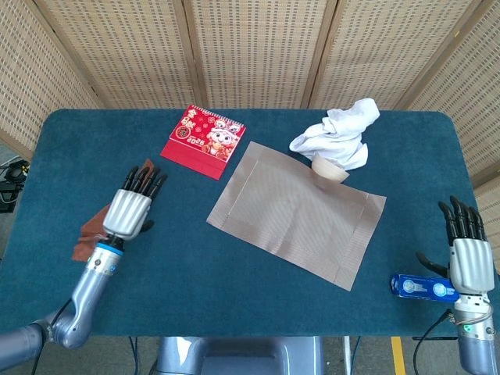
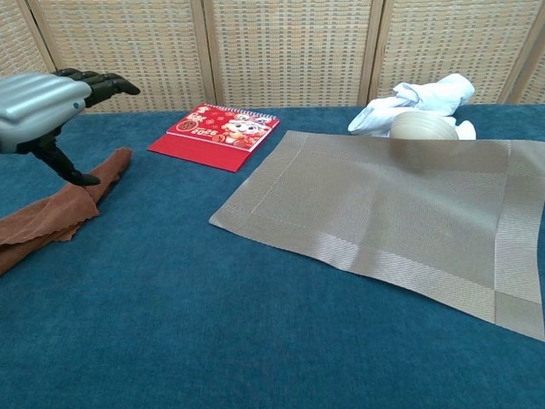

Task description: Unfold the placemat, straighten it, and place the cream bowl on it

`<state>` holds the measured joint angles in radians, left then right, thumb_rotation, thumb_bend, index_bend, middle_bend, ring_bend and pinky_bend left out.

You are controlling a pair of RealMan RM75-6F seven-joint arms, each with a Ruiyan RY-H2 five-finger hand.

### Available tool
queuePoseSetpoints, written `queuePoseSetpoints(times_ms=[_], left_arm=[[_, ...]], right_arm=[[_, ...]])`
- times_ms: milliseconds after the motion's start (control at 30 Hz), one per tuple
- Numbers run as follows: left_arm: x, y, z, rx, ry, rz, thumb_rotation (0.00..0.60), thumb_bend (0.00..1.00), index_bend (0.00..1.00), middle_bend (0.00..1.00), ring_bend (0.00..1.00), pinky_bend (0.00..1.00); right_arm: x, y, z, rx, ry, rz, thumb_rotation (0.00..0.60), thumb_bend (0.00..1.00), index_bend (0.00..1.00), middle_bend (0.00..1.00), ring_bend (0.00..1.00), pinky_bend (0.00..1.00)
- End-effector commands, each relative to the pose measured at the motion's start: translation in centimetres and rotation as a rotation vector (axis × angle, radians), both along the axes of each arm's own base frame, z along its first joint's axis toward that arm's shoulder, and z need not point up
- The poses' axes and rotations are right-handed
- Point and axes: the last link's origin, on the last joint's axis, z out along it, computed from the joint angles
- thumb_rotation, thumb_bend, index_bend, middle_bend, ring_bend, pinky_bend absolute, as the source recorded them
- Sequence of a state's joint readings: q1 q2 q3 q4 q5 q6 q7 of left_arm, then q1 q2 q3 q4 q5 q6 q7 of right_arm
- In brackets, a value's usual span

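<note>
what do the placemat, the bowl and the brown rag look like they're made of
Placemat: seemingly woven vinyl or similar synthetic, from its fine ribbed weave, slight sheen and flat lie.
Bowl: likely ceramic or plastic; smooth, matte cream, mostly hidden.
Brown rag: soft cloth, perhaps microfibre; it lies crumpled in limp folds.

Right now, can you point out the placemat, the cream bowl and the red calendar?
placemat (image 1: 297, 209), head view, middle of its flat weave.
cream bowl (image 2: 423, 127), chest view, its outer wall.
red calendar (image 1: 204, 141), head view, its printed cover.
</note>
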<state>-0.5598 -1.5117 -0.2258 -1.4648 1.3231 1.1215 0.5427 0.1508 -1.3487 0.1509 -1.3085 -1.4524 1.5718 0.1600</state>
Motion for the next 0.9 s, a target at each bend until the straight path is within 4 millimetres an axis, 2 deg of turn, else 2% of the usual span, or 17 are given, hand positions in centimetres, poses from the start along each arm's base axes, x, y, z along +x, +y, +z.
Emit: queuePoseSetpoints(times_ms=[33,167,333,533,900], left_arm=[[0.8,0.8,-1.9,-0.039,0.021,-0.014,0.600,0.15,0.10,0.00,0.00,0.00],[1.0,1.4,-3.6,-0.063,0.050,-0.022,0.600,0.16,0.15,0.00,0.00,0.00],[1.4,2.4,-6.4,-0.090,0.062,-0.024,0.600,0.16,0.16,0.00,0.00,0.00],[2.0,3.2,-8.7,-0.101,0.072,-0.049,0.600,0.17,0.18,0.00,0.00,0.00],[4.3,4.2,-11.2,-0.122,0.059,-0.088,0.600,0.17,0.19,0.00,0.00,0.00]], right_arm=[[-0.1,-0.1,0.1,-0.002,-0.003,-0.005,0.600,0.24,0.09,0.00,0.00,0.00],[-0.2,-0.2,0.2,-0.010,-0.009,-0.007,0.600,0.24,0.09,0.00,0.00,0.00],[-0.4,-0.3,0.4,-0.017,-0.018,-0.008,0.600,0.24,0.09,0.00,0.00,0.00],[-0.4,-0.3,0.5,-0.024,-0.024,-0.008,0.600,0.24,0.09,0.00,0.00,0.00],[-0.4,-0.4,1.0,-0.040,-0.050,-0.001,0.600,0.24,0.09,0.00,0.00,0.00]])
